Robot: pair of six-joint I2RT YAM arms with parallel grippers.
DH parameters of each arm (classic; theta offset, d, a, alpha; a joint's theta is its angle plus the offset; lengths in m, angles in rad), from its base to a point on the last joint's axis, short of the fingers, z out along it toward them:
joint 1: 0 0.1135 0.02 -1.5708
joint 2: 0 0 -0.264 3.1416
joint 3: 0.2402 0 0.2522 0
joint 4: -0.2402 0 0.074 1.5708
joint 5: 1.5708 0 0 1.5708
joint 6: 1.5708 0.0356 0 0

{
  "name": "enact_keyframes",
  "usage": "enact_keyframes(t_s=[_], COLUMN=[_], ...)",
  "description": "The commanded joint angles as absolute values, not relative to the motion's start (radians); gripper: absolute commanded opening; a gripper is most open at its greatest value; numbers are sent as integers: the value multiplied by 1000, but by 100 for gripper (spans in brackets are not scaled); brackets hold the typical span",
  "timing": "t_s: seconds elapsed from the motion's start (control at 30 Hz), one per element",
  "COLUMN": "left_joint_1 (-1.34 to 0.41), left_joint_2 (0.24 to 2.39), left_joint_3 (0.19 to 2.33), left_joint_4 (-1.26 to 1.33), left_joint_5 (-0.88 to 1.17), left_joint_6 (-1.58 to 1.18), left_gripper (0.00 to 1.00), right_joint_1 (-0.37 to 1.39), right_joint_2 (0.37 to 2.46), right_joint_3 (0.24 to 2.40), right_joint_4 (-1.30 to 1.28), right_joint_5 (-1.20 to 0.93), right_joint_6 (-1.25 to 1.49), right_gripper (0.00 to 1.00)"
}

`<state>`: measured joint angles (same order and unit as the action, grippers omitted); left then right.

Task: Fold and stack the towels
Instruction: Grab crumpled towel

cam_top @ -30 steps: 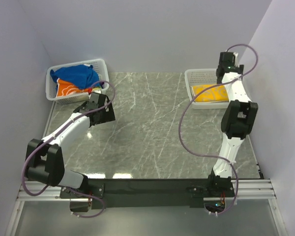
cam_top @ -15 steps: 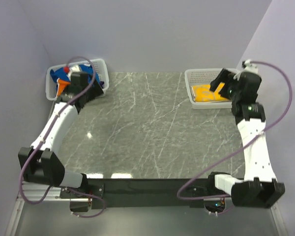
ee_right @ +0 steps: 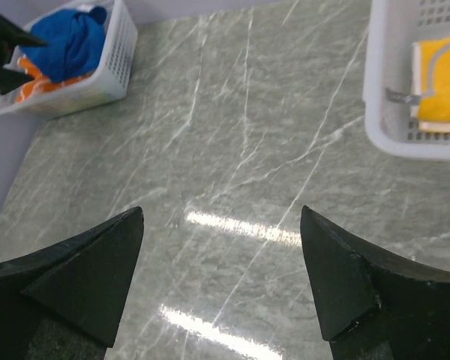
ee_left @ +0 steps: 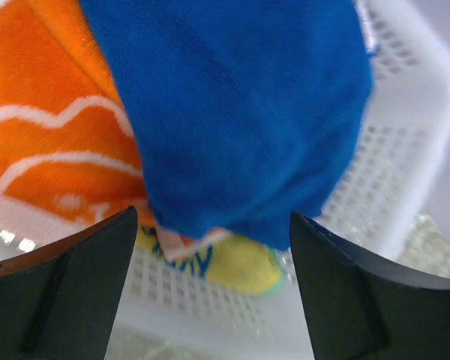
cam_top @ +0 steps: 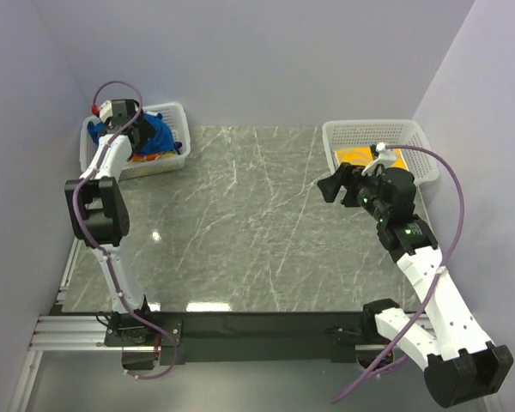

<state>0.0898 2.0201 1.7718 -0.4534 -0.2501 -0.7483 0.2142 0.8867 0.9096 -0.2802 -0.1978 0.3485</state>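
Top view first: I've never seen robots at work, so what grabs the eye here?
The bright blue towel heaped on an orange towel in the white basket at the far-left corner, with the left gripper open just above them. Across the grey marbled table, a yellow towel lies flat in a second basket, and the right gripper hangs open over the table.
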Motion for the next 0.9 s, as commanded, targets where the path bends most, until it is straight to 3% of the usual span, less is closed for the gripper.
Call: enact_keyframes(t_s=[0.0, 0.1, 0.2, 0.37, 0.5, 0.53, 0.57, 0.87], left_joint_1=[103, 121, 121, 121, 123, 121, 123, 123], left_joint_2=[2077, 2130, 2158, 2117, 2068, 2060, 2054, 1915], left_joint_3=[1868, 1887, 1899, 1855, 1844, 1844, 1845, 1916], left_joint_4=[-419, -402, -390, -345, -319, -316, -310, -247], left_joint_5=[-261, -244, -230, -222, -204, -198, -190, -155], left_joint_6=[-793, -810, -808, -792, -775, -773, -769, -735], left_gripper=[87, 84, 69, 36, 22, 9, 3, 3], right_joint_1=[236, 256, 265, 268, 267, 270, 268, 270], right_joint_2=[897, 920, 927, 928, 928, 930, 930, 913], right_joint_3=[884, 897, 908, 916, 920, 922, 926, 934], right_joint_4=[-206, -219, -232, -247, -253, -259, -262, -284], right_joint_5=[-247, -259, -249, -238, -232, -232, -232, -235], right_joint_6=[333, 313, 298, 288, 288, 288, 291, 299], right_gripper=[91, 91, 91, 91, 91, 91, 91, 90])
